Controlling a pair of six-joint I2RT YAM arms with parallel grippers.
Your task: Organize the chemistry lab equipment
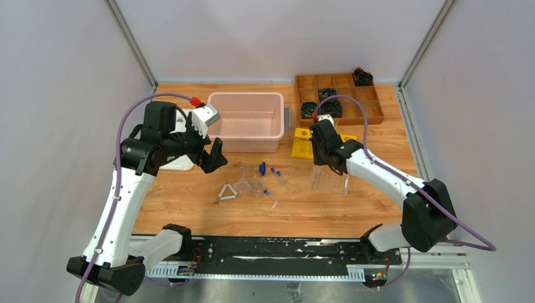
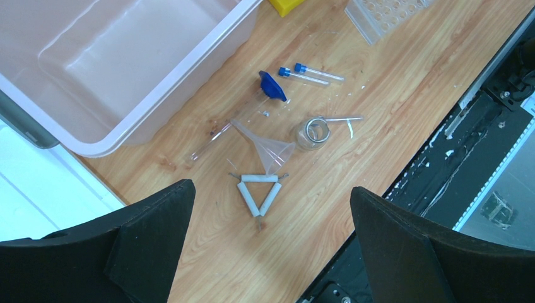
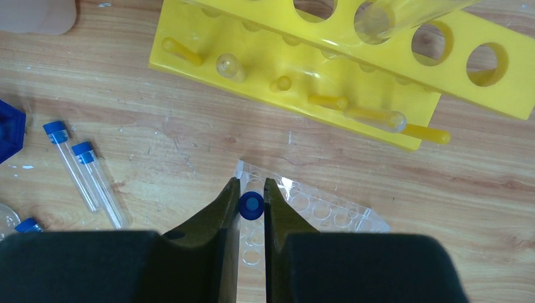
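Gripping a blue-capped tube (image 3: pixel 252 206) in the right claw (image 3: pixel 251 186), jaws pinched at its cap end, long axis vertical, cap up, over a corner of the clear rack (image 3: pixel 315 211) on the table (image 3: pixel 189 145). Holding the left claw (image 2: pixel 270 196) wide open and empty above the white triangle (image 2: pixel 258 179). Lying flat nearby: funnel (image 2: pixel 268 148) on its side, stem toward the pink tub (image 2: pixel 183 76); two loose tubes (image 2: pixel 300 67) parallel, caps on the same end.

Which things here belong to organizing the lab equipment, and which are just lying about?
Job: blue-capped tubes, funnel, jar, white triangle, clear rack, capped tube in right pincer.
Lying about: black coiled bundles, wooden tray.
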